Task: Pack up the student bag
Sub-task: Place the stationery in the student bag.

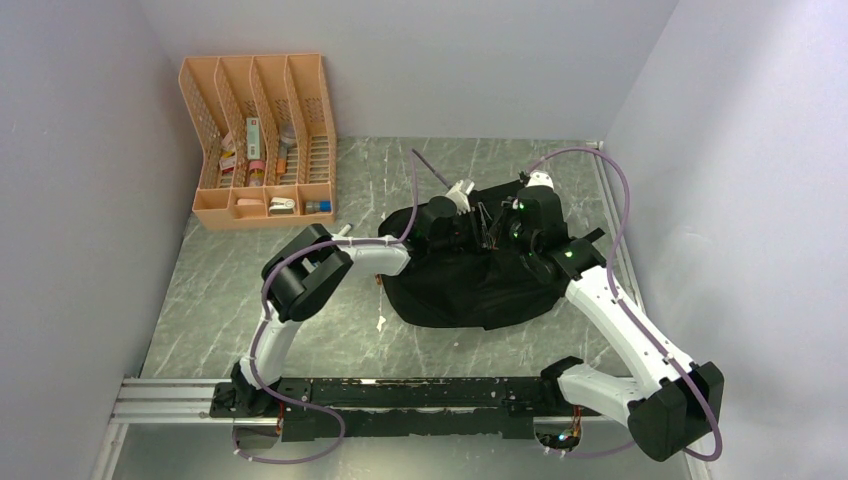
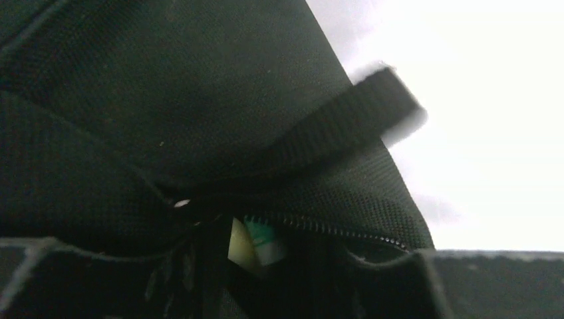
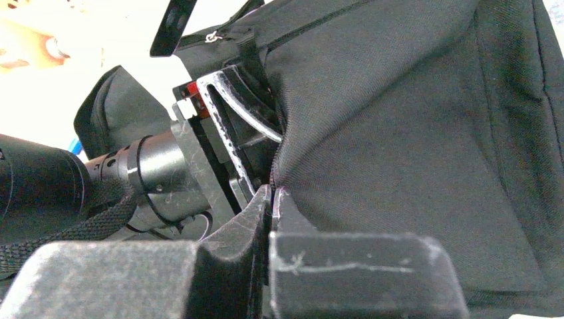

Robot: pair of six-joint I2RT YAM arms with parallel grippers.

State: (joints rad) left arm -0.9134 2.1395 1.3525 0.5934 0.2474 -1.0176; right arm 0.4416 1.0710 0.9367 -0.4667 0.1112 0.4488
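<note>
The black student bag (image 1: 470, 290) lies in the middle of the table. My left gripper (image 1: 478, 228) is at its top opening, with its jaws wide apart. In the left wrist view the left gripper (image 2: 279, 272) faces the bag's zipper (image 2: 332, 228), and a small yellow, green and white item (image 2: 256, 242) shows inside the opening. My right gripper (image 1: 505, 235) is shut on the edge of the bag's fabric. In the right wrist view the right gripper (image 3: 271, 199) pinches the bag (image 3: 412, 133) beside the left gripper's fingers (image 3: 233, 100).
An orange mesh desk organiser (image 1: 262, 140) with several small items stands at the back left against the wall. A bag strap (image 2: 346, 126) crosses the left wrist view. White walls close in the left, back and right sides.
</note>
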